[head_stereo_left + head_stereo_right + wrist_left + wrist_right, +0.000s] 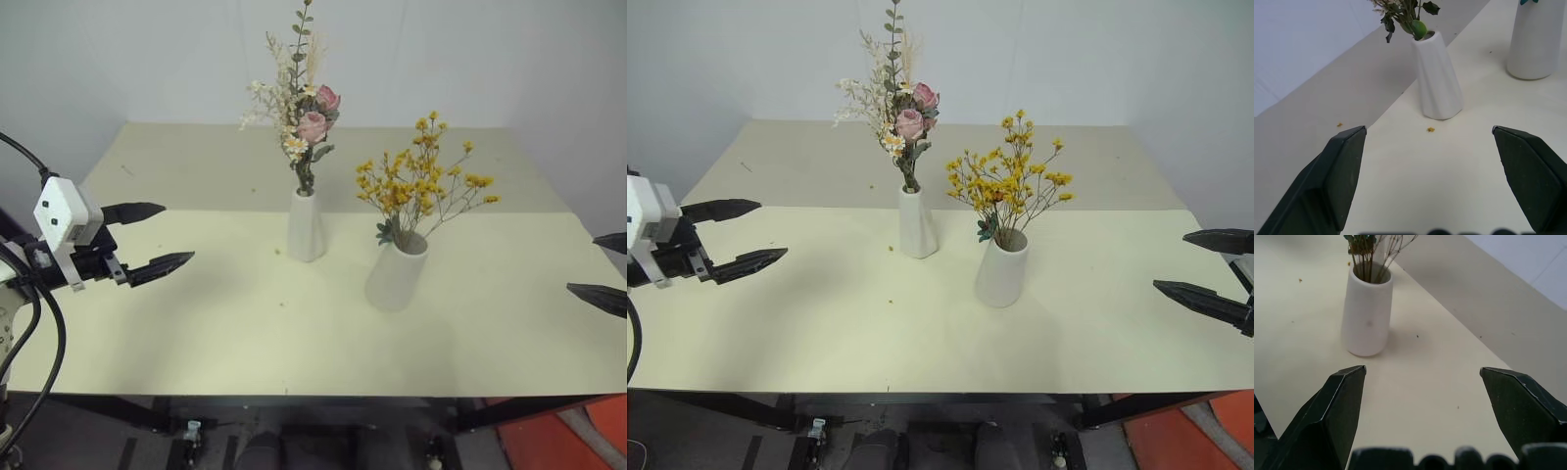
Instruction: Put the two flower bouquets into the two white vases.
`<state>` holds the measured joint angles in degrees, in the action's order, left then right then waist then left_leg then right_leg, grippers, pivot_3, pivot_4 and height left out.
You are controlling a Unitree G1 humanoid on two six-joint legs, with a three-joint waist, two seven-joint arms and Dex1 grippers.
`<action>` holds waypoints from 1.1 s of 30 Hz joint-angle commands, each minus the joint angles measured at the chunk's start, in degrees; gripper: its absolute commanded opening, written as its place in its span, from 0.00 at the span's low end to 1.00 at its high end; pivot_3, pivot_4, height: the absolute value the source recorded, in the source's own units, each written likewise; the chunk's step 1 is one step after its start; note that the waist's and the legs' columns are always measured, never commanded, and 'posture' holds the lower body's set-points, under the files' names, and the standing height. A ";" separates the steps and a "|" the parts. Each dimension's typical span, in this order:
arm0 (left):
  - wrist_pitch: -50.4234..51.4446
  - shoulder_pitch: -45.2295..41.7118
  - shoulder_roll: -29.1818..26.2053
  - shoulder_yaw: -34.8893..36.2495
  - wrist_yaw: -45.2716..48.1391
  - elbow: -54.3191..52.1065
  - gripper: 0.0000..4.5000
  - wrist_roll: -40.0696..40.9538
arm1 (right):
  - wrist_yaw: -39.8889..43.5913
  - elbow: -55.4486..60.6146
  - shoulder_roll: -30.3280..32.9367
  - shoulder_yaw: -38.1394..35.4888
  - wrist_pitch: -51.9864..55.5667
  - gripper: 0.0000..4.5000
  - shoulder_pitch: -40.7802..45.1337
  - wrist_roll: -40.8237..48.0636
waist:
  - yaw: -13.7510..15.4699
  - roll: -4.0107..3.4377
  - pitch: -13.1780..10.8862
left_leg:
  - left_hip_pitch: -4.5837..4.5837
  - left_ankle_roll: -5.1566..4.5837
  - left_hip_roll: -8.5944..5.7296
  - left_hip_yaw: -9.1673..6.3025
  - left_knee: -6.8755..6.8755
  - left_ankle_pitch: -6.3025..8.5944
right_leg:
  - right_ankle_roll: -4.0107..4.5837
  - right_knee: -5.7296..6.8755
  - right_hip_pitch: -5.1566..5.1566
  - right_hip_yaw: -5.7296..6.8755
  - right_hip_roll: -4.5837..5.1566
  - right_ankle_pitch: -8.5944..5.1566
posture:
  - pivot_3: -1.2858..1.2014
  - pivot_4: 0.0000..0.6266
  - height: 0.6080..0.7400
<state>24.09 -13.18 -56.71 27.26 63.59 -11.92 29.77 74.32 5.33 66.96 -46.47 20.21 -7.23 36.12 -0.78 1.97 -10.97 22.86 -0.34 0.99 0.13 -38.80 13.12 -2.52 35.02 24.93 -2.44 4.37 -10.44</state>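
Note:
A slim white cone vase [306,227] stands mid-table and holds the bouquet of pink roses, cream sprigs and green leaves [302,113]. To its right, a wider white vase [397,275] holds the bouquet of thin stems with yellow-orange blossoms [419,180]. My left gripper [155,239] hovers open over the table's left side, well clear of the slim vase [1437,78], with nothing between its fingers. Open and empty too, my right gripper [1200,266] hangs at the table's right edge, pointing toward the wider vase [1367,308].
The pale yellow table [245,323] has a white wall behind it. A few tiny fallen petals [1430,129] lie near the slim vase. An orange-red object [578,441] sits on the floor below the table's right front corner.

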 commanded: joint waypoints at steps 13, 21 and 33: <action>1.89 0.00 -1.64 1.79 0.29 -3.08 1.00 4.56 | 1.62 -0.04 -0.72 -4.11 -0.45 0.99 0.66 -3.34 | -0.01 0.00 0.00 | -0.01 0.00 0.00 0.01 0.00 0.00 | -0.05 0.01 0.01 -0.01 -0.01 0.03 | 0.52 0.24 1.00; 2.77 -0.27 -2.18 1.55 1.40 -3.17 1.00 6.73 | 4.46 1.23 -1.38 -6.02 2.34 0.99 -0.68 -1.48 | -0.02 0.00 0.00 | -0.01 0.00 0.01 0.02 0.00 0.00 | -0.04 0.02 0.00 -0.01 -0.01 0.02 | 0.52 0.24 1.00; 1.26 0.44 -2.76 0.50 0.66 -3.53 1.00 4.86 | 6.52 0.56 -1.81 -5.54 2.14 0.99 -0.12 -0.48 | -0.06 0.00 0.00 | -0.02 0.00 0.01 0.02 0.00 0.00 | -0.05 0.02 0.00 -0.01 -0.02 0.03 | 0.52 0.24 1.00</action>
<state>26.36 -12.73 -58.52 26.31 63.91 -13.87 34.04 80.49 5.66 64.79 -50.05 22.08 -7.89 34.93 -0.84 1.97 -10.97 22.84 -0.34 1.00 0.15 -38.80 13.12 -2.56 35.04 24.93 -2.44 4.35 -10.41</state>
